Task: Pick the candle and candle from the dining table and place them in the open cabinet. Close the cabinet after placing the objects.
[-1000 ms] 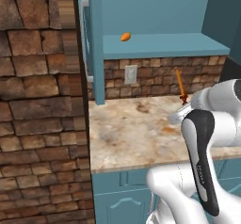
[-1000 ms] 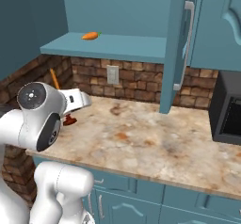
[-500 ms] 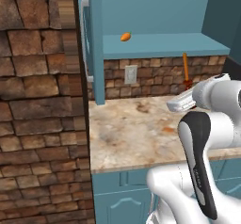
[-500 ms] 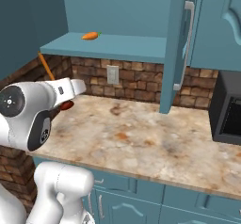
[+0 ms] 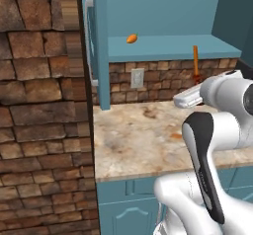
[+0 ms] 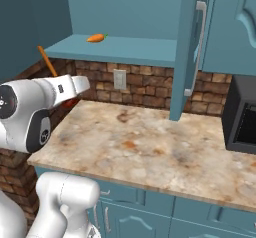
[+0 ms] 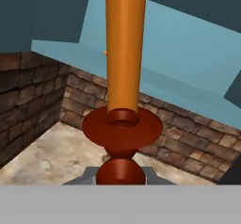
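Observation:
My gripper [image 7: 121, 178] is shut on the dark red-brown stand [image 7: 122, 130] of a tall thin orange candle [image 7: 124, 39]. The candle is held upright in the air, above the marbled dining table [image 5: 143, 135]. From the left base view the candle [image 5: 195, 61] stands in front of the brick backsplash, its top about level with the cabinet's teal shelf [image 5: 168, 46]. From the right base view the candle [image 6: 46, 61] rises tilted behind my white hand [image 6: 65, 88]. The cabinet stands open, its door [image 6: 187, 52] swung out over the table.
A small orange oval lump [image 5: 131, 38] lies on the cabinet shelf. A brick wall [image 5: 39, 105] closes the left side and a wall outlet [image 5: 137, 77] sits in the backsplash. A dark microwave [image 6: 242, 117] stands on the table at the right.
The hand has risen with the candle, lifting it off the table up to the height of the shelf. The grip has stayed shut.

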